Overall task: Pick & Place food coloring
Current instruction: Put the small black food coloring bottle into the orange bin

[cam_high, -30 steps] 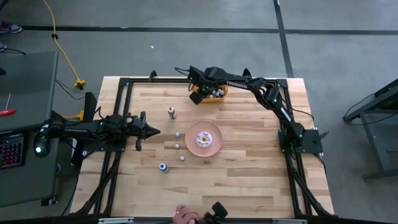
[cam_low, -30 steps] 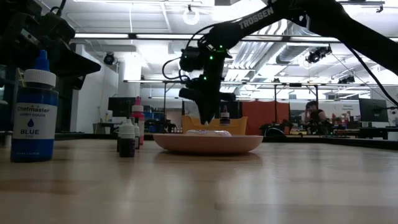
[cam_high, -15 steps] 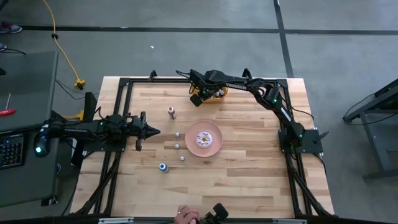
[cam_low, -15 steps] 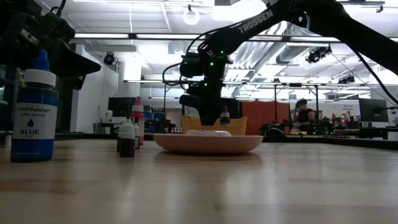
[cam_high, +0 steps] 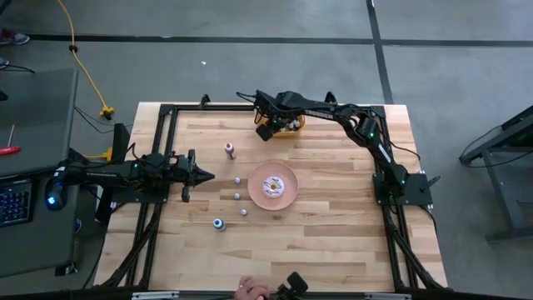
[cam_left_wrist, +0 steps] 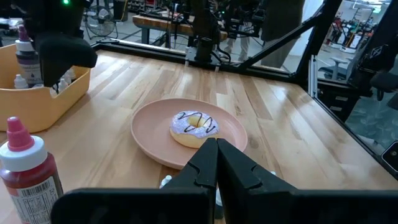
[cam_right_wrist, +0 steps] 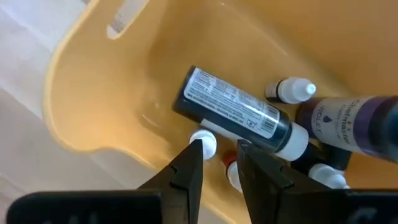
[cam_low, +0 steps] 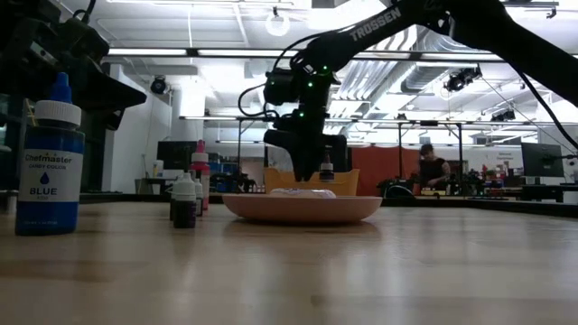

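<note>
Grey concrete floor ringed the wooden table, whose black frame ran along every edge, and the boards nearest the camera lay bare with open room for moving. At the far edge sat the orange bin. The right gripper hung inside it, close to its near wall, with its fingers a narrow gap apart and nothing between them. Just beyond the fingertips lay a dark bottle on its side, white cap toward the other bottles. A small whitish bottle lay past it, a purple-labelled one stood beside that, and white caps showed right under the fingertips. So part of the food coloring was in the bin.

More of it stood out on the boards, well apart from that gripper. A red-capped bottle stood between the bin and the left gripper. Three tiny whitish bottles stood in a loose line just beside the pink plate, which held a doughnut. A blue bottle stood nearest the front edge.

The left gripper hovered at its own side of the table, fingers pressed together and empty, pointing toward the plate.
</note>
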